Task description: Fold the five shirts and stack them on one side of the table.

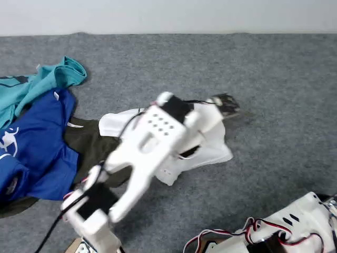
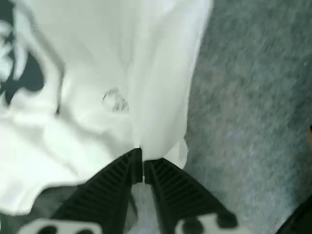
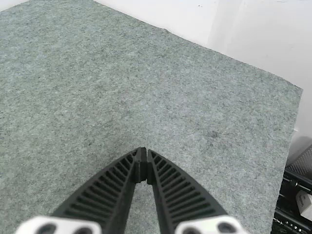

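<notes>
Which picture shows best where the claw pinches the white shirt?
The left wrist view: up close, the left gripper is shut on a fold of the white shirt. The high view shows the shirt lying on the grey mat, partly behind the arm. The right wrist view faces grey mat instead.
</notes>
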{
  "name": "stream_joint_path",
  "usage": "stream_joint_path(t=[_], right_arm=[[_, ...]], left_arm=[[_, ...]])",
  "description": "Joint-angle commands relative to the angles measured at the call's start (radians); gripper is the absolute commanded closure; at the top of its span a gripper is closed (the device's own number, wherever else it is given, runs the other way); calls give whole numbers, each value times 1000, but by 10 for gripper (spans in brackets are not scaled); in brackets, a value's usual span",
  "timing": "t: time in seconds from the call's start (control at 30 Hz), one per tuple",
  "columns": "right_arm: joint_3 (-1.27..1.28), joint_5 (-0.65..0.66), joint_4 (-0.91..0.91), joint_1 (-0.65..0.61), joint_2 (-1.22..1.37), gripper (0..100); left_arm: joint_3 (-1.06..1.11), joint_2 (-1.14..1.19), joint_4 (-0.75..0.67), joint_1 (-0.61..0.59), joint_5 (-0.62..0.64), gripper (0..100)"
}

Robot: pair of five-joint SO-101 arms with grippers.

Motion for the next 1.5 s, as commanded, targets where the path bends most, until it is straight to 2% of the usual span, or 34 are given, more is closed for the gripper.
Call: stream_joint_path(t=[0.0,0.17,0.3,0.47,0.67,0.87,0.97,1.1,1.47], right_arm=[[-35,11,-2,-48,1,988],[-26,6,-2,-168,4,988],[-26,5,21,-292,10,988],[-26,11,134,-522,12,983],[-20,12,159,-794,12,982],[31,104,79,-1015,15,879],[60,137,38,-1095,27,878],[49,138,-1,-1190,173,878],[-325,149,-18,-1431,935,878]], left_arm=[[114,-229,31,-78,-14,995],[266,-482,31,-244,-20,995],[360,-649,31,-442,-43,995],[395,-796,31,-698,-95,995],[394,-884,29,-993,-115,995],[392,-914,26,-1243,-115,995],[395,-919,-2,-1347,-115,995],[404,-913,-31,-1418,-109,995],[585,-919,-92,-1419,-109,995]])
